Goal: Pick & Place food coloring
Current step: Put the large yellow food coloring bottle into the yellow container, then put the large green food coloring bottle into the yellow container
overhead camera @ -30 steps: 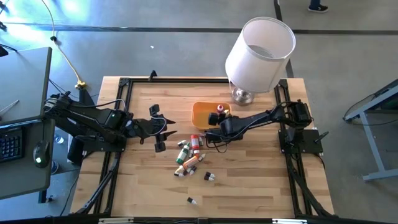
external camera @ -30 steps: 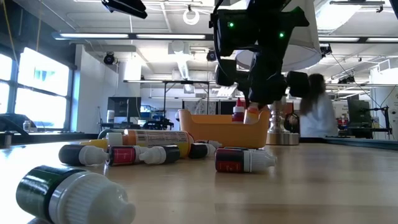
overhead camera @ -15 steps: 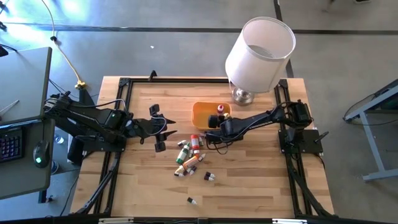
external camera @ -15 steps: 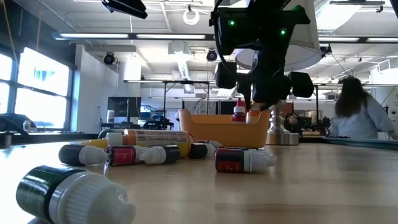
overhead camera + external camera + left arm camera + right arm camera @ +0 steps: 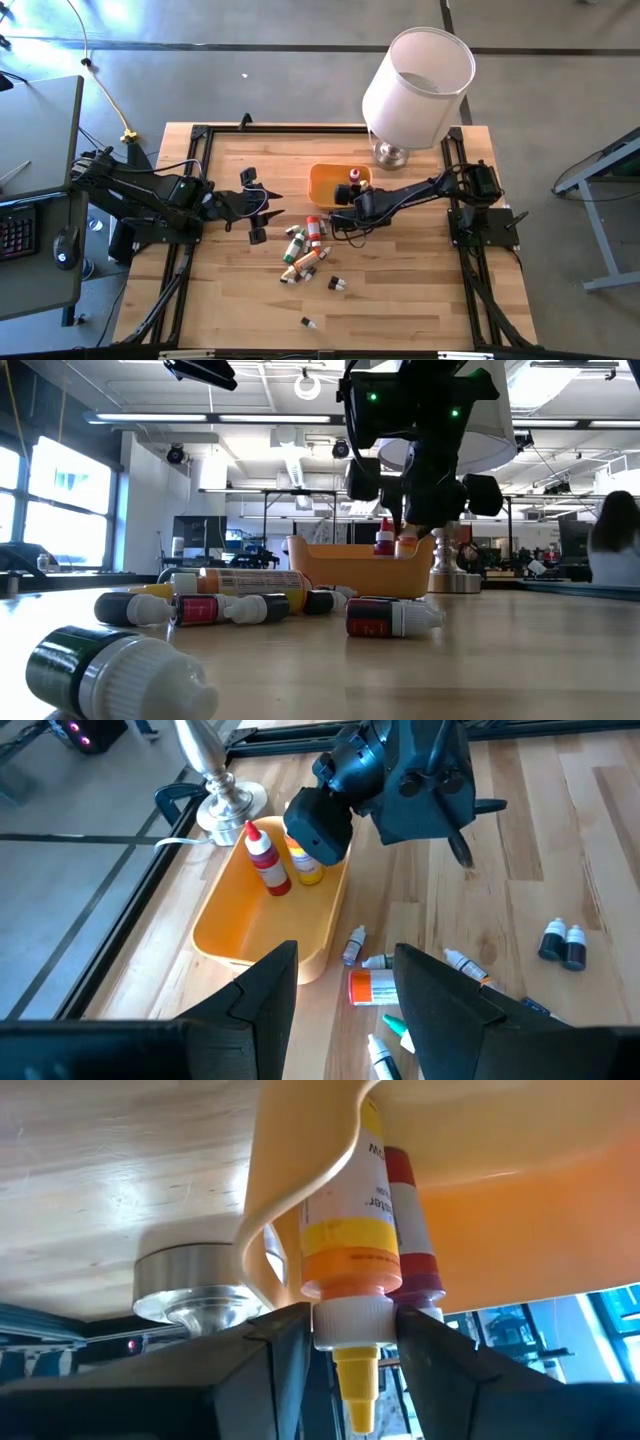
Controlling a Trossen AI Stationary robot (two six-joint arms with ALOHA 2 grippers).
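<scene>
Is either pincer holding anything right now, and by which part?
Left pincer holds nothing. Right pincer flanks the yellow bottle at its white cap, in the orange tray; a grip cannot be told.

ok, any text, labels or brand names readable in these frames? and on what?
"ater": end of a word on the yellow bottle standing in the orange tray, right wrist view; the tray rim hides the rest.
Printed label on the big lying bottle, low view: too blurred to read.
Red-labelled bottle lying nearer the camera: too blurred to read.
Nothing else is legible.
</scene>
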